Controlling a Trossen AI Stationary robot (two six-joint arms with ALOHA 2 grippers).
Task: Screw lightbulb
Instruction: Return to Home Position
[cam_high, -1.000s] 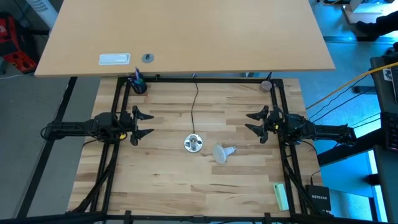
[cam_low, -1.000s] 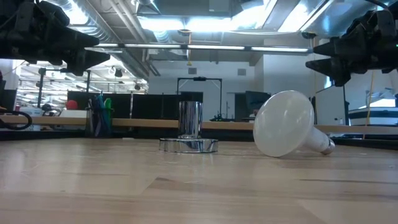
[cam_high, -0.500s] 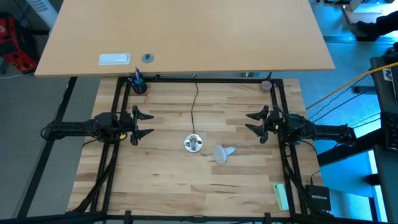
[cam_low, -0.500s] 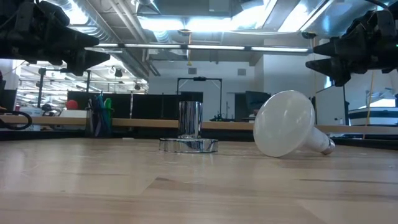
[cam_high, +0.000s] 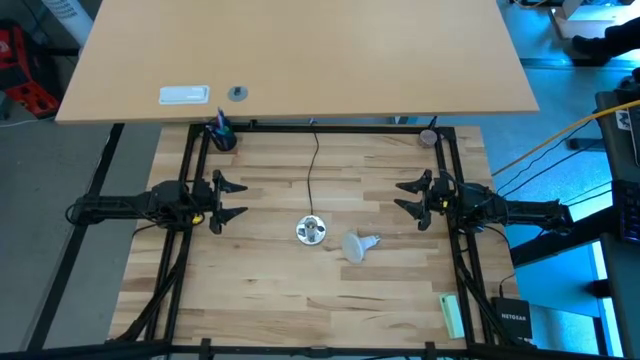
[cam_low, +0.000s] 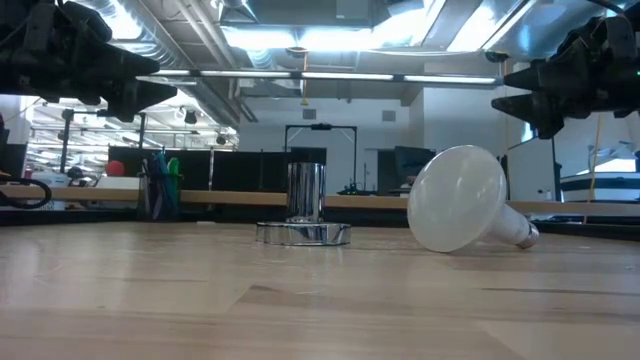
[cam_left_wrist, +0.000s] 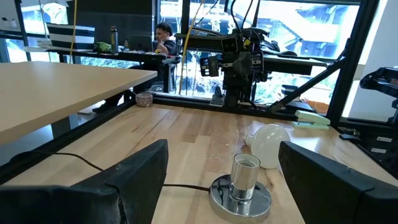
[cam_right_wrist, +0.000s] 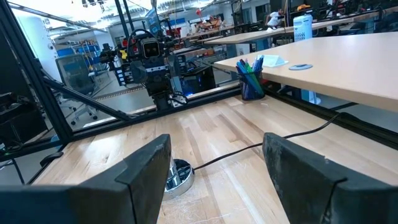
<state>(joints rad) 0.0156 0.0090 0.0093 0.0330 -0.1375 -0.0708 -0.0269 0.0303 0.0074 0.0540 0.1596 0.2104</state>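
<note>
Lying on its side on wooden table (cam_high: 300, 300), lightbulb (cam_high: 357, 245) sits just beside silver socket (cam_high: 310, 230), not touching, screw base toward our right arm. We see left gripper (cam_high: 243, 198) above left table edge, fingers spread apart. Right gripper (cam_high: 398, 197) above right edge, fingers likewise apart.

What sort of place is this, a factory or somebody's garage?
Probably a robotics lab or workshop. Two robot arms, left gripper and right gripper open, flank a wooden table; bare ceiling ducts run overhead; a person sits in the room beyond.
</note>
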